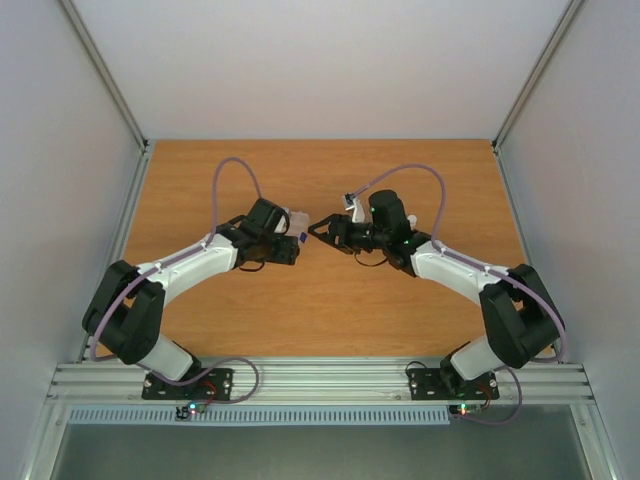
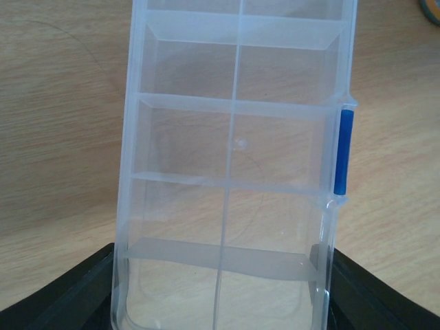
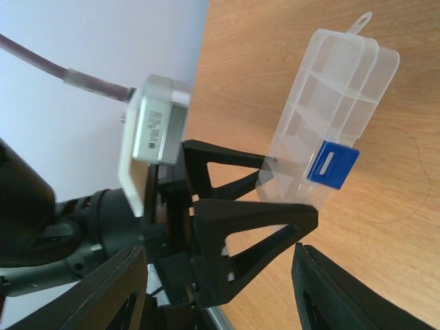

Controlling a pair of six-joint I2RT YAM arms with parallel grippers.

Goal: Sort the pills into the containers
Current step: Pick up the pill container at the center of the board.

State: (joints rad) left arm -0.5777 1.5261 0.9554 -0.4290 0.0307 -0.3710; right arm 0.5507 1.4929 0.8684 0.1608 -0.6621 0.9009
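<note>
Your left end effector [image 3: 292, 187] was clamped on one end of the clear pill box [image 3: 344, 89], holding it between the two arms over the middle of the surface [image 3: 385, 227]. The lid looked shut and the blue latch [image 3: 332, 163] fastened. Your right end effector [image 3: 220, 302] stood with its fingers apart, gripping nothing. No pills showed. I judge this was the opening step: next, bring the right fingers to the latch while the left steadies the box.

Top: I look down on table [image 1: 320, 310] from behind | left wrist: close on pill box [image 2: 234, 137] | right wrist: same box, farther.
</note>
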